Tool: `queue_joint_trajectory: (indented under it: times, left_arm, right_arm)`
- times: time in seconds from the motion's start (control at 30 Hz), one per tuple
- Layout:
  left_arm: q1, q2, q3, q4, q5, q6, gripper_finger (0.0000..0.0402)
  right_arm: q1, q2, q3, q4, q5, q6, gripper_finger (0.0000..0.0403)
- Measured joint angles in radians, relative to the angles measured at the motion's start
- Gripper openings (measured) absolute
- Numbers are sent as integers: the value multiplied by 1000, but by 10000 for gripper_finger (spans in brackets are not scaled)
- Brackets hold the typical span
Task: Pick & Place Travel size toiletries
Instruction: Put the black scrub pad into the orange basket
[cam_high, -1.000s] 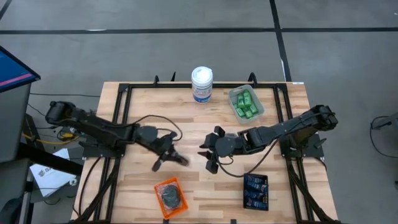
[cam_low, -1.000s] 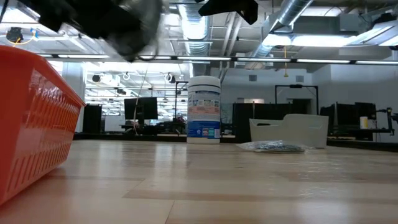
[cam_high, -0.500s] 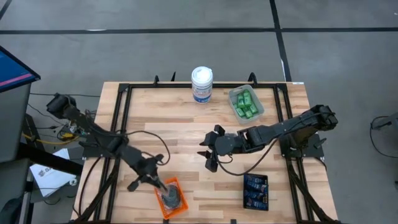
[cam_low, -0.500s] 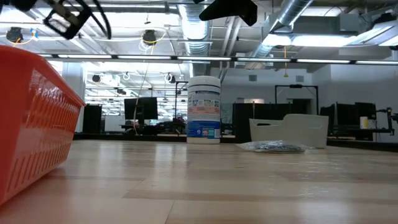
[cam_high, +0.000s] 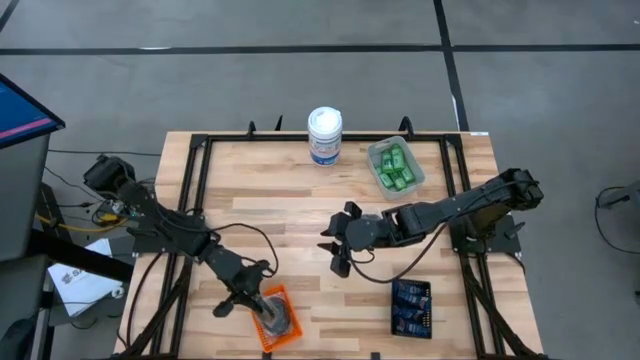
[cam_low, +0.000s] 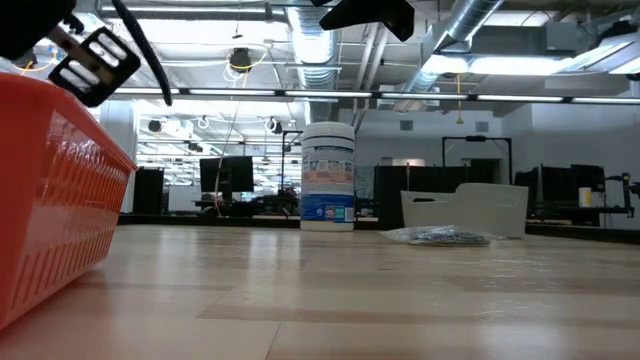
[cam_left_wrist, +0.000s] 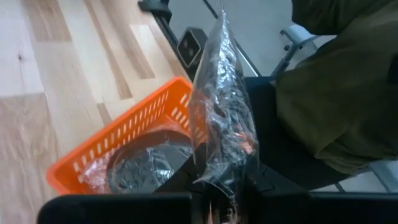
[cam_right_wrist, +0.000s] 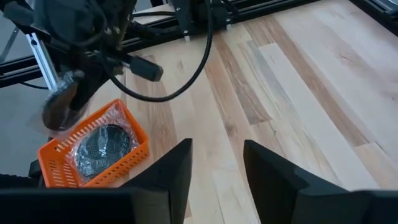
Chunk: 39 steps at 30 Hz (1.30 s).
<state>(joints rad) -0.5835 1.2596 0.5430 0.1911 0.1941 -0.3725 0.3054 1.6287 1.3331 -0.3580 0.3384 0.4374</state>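
Crinkly clear wrap around a dark round puck (cam_left_wrist: 222, 118), pinched in the left tool (cam_high: 268, 309) above the orange mesh basket (cam_high: 256, 306) at the desk's front edge; another wrapped puck (cam_left_wrist: 146, 168) lies inside. Right tool (cam_high: 338, 250) hangs mid-desk, fingers spread, empty.

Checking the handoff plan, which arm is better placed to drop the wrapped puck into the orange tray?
Left. The left gripper already holds the wrapped puck over the orange tray; the right gripper waits open at mid-table.
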Motion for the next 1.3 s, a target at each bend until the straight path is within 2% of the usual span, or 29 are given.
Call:
queue_joint_trajectory:
  times: [0.53, 1.03, 1.3]
  left_arm:
    - [0, 45, 0, 14, -4, -3, 77]
    - [-13, 45, 0, 17, -13, 8, 234]
    - [-13, -24, 0, 18, -3, 32, 274]
  right_arm:
    - [0, 0, 0, 0, 0, 0, 128]
    - [0, 2, 0, 0, 0, 0, 128]
    - [0, 16, -1, -6, 0, 0, 128]
